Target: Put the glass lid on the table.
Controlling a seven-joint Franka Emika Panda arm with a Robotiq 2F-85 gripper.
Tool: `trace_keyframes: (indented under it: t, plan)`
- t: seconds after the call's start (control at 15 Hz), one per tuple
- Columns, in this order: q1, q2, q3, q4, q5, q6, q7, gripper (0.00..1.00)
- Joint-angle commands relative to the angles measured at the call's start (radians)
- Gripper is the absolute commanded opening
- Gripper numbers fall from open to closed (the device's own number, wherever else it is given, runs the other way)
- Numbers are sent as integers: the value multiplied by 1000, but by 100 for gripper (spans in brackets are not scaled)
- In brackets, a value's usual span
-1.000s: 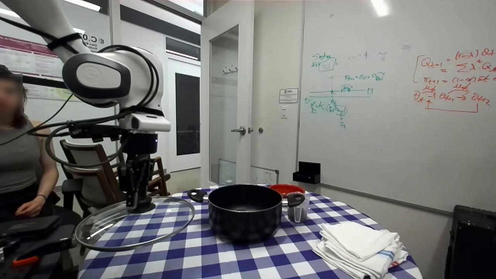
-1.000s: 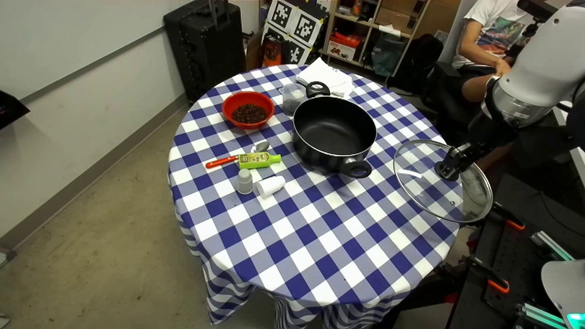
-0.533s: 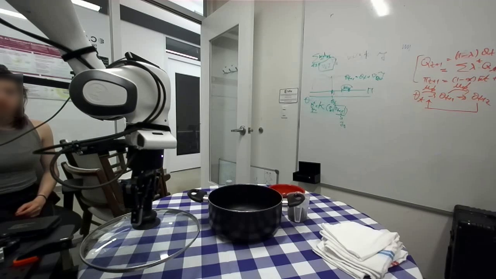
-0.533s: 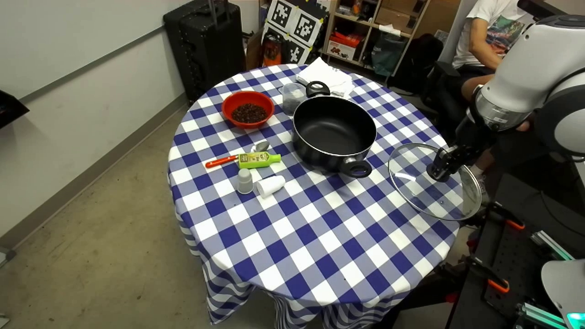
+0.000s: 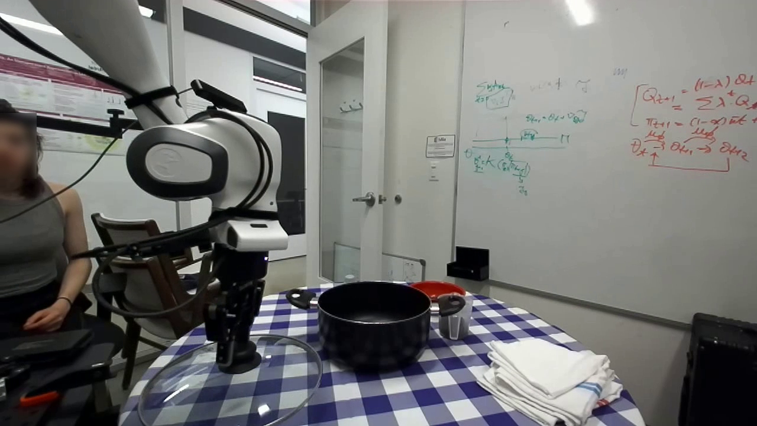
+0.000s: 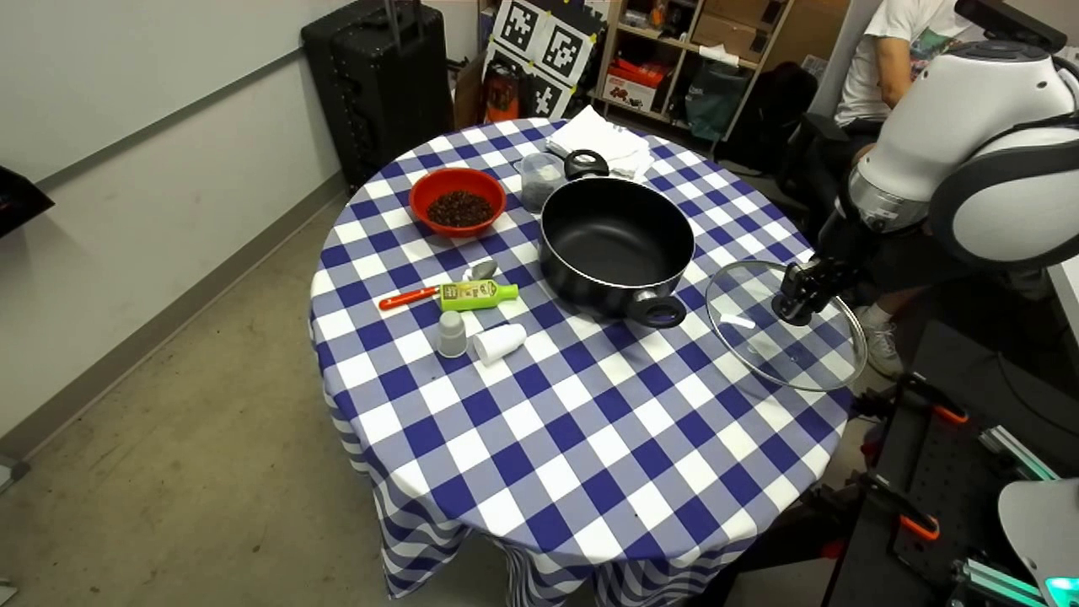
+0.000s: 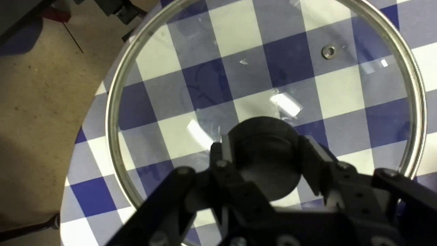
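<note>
The claw [image 7: 266, 150], closed on the knob [image 7: 268, 164], has brought the lid [image 6: 763, 347] lower and farther in over the table [image 6: 582, 447]; contact is hard to judge, so letting go should wait.

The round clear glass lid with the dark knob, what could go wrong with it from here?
In the wrist view, the clear glass lid appears to reach the edge of the round table with the blue-and-white checkered cloth, so it might tip if released there.
The black two-handled pot is close; a sideways swing could knock it.
The round dark knob might twist in the black gripper.
</note>
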Motion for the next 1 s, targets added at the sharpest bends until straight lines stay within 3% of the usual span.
trace_keyframes:
  t: [0.0, 0.67, 0.73, 0.8, 0.93]
  plan:
    - [7, 57, -26, 44, 39, 38, -19, 24]
    - [8, 178, -40, 102, 148, 113, -45, 24]
    - [7, 184, -38, 105, 162, 120, -51, 29]
    - [6, 188, -37, 105, 171, 125, -55, 69]
    - [9, 178, -37, 98, 185, 122, -62, 80]
